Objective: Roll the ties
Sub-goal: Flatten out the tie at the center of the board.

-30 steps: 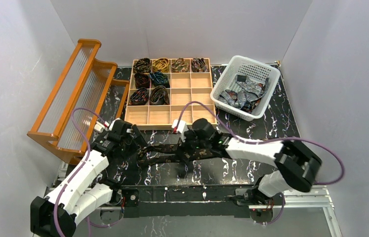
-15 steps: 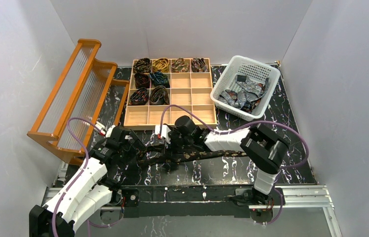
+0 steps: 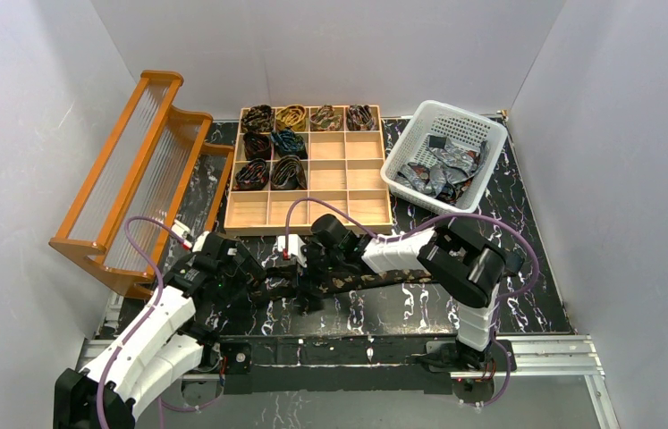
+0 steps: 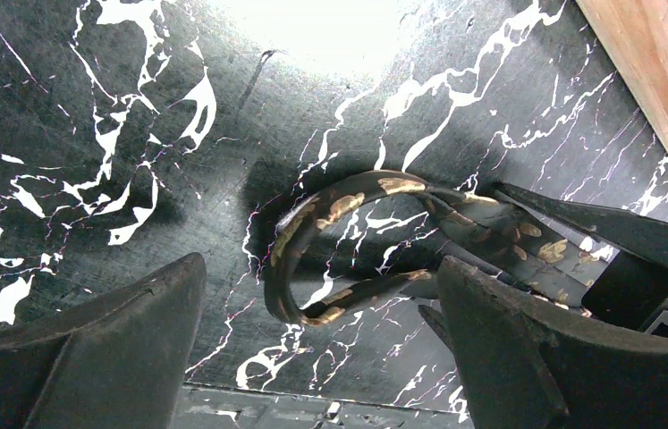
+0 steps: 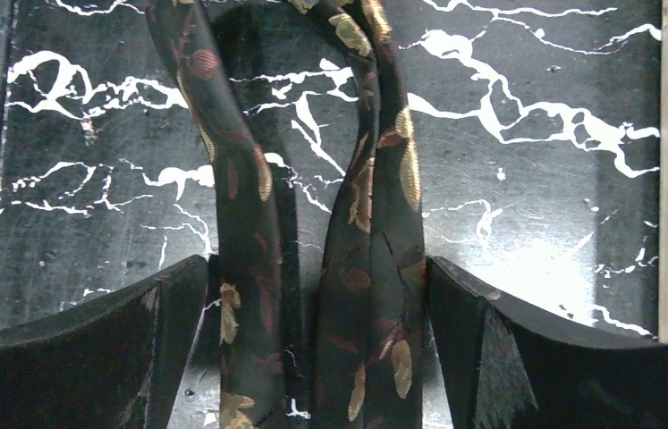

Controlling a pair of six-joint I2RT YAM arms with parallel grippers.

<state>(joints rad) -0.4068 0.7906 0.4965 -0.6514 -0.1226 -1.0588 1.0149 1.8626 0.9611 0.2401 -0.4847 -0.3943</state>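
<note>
Brown looped tie (image 5: pixel 370 268), not yet rolled — straddles it with left gripper (image 4: pixel 321 304), right gripper (image 5: pixel 308 304) spread; needs pinching the loop.

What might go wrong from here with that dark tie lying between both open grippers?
One: the tie loop lies loose, so the left gripper may flatten it when closing. Two: the right gripper straddles two strands and might pinch only one. Three: its fingers sit near the left gripper; they may collide.
</note>
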